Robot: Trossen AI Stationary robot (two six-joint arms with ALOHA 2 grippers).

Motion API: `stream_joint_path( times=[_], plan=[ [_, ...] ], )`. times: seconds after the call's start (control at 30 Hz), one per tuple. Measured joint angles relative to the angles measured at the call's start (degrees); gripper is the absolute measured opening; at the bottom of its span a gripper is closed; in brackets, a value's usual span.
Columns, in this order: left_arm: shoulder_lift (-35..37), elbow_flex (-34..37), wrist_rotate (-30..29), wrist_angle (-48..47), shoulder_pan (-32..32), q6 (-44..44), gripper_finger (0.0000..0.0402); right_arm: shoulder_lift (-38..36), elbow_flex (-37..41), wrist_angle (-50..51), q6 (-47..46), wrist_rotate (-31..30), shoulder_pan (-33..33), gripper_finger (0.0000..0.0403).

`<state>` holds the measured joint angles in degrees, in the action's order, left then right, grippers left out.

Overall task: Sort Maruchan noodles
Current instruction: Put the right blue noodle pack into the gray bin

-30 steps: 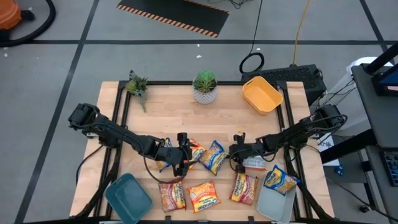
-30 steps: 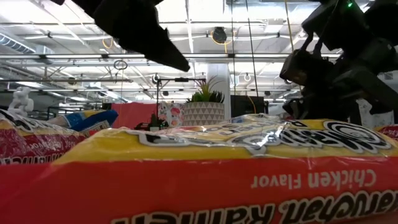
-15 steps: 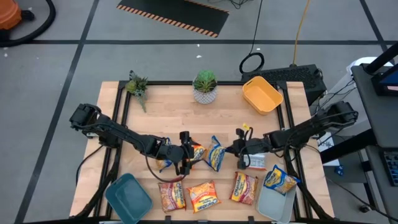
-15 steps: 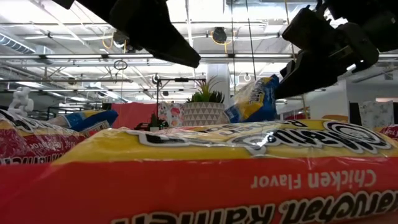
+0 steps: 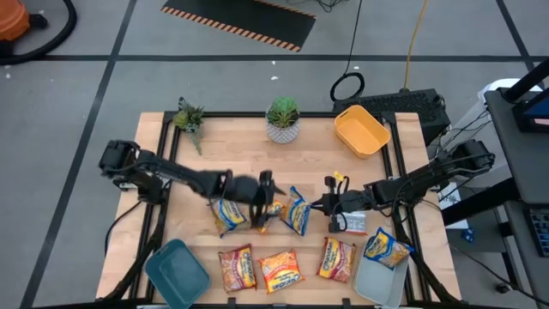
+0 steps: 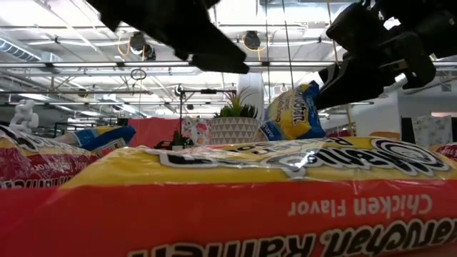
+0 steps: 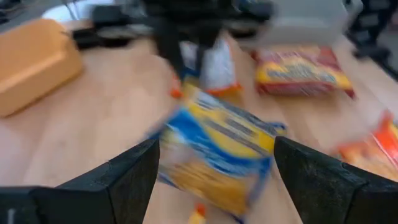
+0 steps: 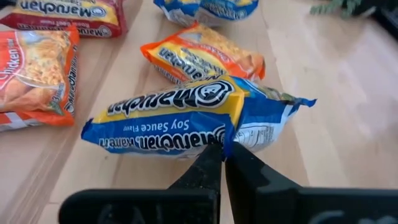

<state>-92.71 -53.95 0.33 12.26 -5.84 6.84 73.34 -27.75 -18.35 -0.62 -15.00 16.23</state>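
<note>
R claw is pinching blue pkt edge, pkt hanging at its 9 o'clock, long axis crosswise to line twd L claw, gaping empty over surface.

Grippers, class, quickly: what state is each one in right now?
Left gripper: open, holding nothing, above a blue-and-yellow packet.
Right gripper: shut on the soy sauce noodle packet, lifted off the table.
</note>
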Motion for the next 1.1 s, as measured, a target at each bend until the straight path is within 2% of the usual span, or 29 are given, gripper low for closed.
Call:
stream_joint_path(
  times=[0.17, 0.33, 0.53, 0.7, 0.87, 1.1],
  plan=[
    [0.0, 0.0, 7.5, 1.2, 9.0, -1.6, 0.0321, 0.0, 0.0, -2.1, 8.6, 0.0, 0.0, 0.0000],
    [0.0, 0.0, 17.6, 0.9, 13.1, -3.0, 0.0321, 0.0, 0.0, -4.4, 14.9, 0.1, -0.7, 0.0000],
    [0.0, 0.0, 17.8, -0.1, 12.9, -2.9, 0.0321, 0.0, 0.0, -5.1, 15.5, 0.3, -2.4, 0.0000],
    [0.0, 0.0, 15.8, -0.1, 12.2, -2.1, 0.0321, 0.0, 0.0, -8.5, 20.2, 0.3, -4.5, 0.0000],
    [0.0, 0.0, 14.7, -1.4, 12.2, -0.2, 0.0321, 0.0, 0.0, -9.6, 20.8, 5.0, -7.1, 0.0000],
    [0.0, 0.0, 14.6, -3.9, 12.2, 1.3, 0.0321, 0.0, 0.0, -9.7, 19.7, 6.2, -7.7, 0.0000]
  ],
)
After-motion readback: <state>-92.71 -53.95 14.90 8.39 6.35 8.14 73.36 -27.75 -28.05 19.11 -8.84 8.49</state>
